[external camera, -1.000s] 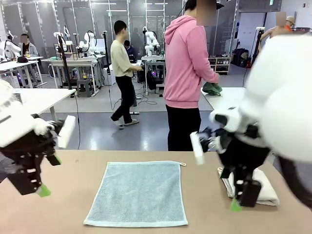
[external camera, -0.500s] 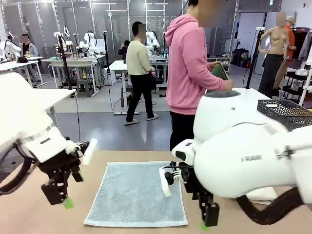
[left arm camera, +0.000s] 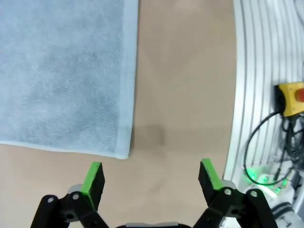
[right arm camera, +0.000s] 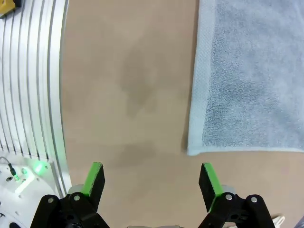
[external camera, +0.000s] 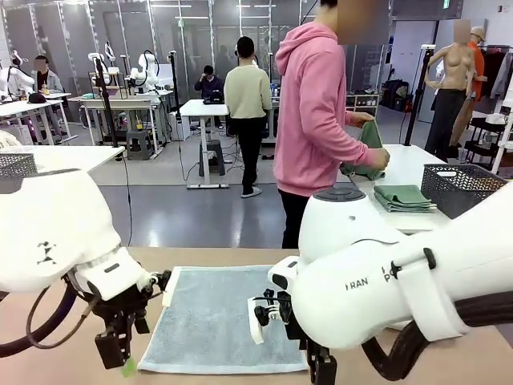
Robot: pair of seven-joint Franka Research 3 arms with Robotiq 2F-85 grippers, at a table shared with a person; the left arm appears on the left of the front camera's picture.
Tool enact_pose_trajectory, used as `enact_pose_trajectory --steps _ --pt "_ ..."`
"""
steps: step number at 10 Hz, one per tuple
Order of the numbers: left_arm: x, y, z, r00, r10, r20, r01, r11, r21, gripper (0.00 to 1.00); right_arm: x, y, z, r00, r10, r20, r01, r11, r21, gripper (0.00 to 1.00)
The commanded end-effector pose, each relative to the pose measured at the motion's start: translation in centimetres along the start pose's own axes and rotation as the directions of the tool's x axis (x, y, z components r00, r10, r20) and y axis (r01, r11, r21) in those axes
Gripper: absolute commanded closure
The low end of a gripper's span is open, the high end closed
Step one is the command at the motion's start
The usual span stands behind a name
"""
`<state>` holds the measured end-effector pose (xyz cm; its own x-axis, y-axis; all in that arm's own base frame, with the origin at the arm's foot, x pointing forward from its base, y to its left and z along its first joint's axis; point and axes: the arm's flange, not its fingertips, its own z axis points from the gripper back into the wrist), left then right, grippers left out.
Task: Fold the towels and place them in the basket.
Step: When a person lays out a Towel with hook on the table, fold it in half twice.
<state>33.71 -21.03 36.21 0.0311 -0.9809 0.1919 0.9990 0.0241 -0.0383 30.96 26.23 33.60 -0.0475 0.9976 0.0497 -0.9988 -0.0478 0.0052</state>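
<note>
The pale blue-grey towel point(external camera: 216, 317) lay flat and unfolded, so its folding was, I judged, all left to do. Far beyond it the basket point(external camera: 469, 188) stood with folded green towels point(external camera: 405, 196) beside it, not inside. The left gripper point(left arm camera: 151, 173) and the right gripper point(right arm camera: 151, 173) hung spread and empty just beside its near corners. The inside of the basket I could not see.

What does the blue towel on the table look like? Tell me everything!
The towel is pale blue-grey, fluffy terry cloth with a smoother hemmed border. It lies spread flat and unfolded on the tan table. The open left gripper and open right gripper hover just off its two near corners, neither touching it.
</note>
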Motion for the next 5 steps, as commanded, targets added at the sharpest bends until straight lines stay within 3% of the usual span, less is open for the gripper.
enact_pose_trajectory --steps 1,5 --pt "-1.9 -1.8 -2.3 1.000 0.015 0.001 -0.015 1.000 0.019 0.00 -1.8 1.3 -2.1 1.000 0.011 0.022 -0.011 1.000 -0.003 0.00" --pt "-1.6 -0.5 -4.3 0.998 0.029 -0.052 -0.028 1.000 0.014 0.00 -1.8 0.2 -3.0 1.000 0.013 0.004 -0.013 1.000 -0.010 0.00"
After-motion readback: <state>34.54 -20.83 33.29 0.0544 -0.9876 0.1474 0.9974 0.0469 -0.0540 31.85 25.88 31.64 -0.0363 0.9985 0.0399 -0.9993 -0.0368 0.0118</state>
